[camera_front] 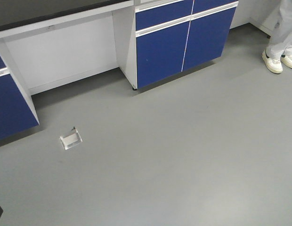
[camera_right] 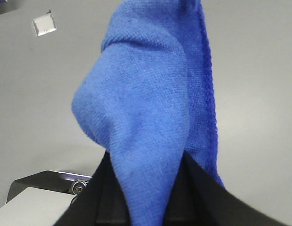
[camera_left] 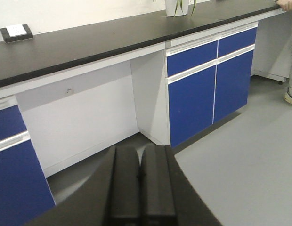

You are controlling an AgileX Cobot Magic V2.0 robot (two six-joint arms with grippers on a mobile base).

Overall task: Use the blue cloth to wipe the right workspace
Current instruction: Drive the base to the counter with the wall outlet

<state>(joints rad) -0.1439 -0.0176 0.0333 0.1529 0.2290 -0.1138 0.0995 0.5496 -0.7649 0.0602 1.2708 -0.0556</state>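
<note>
Progress: early | your right pincer [camera_right: 145,197] pinches the blue cloth [camera_right: 146,108], floor [camera_right: 259,70] beyond it | left pincer [camera_left: 140,183] pressed together, empty | tabletop [camera_left: 89,42] ahead of it, well apart | wiping seems not yet begun.

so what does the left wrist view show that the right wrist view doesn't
Only the left wrist view shows the wide matte black benchtop, the small black box with a white socket face on it, the blue cabinet doors below, and the left arm's black fingers pressed together with nothing between them. Only the right wrist view shows the bright blue microfibre cloth pinched in the right arm's black fingers, plus a small pale square plate beyond it. Both share the plain grey floor.
</note>
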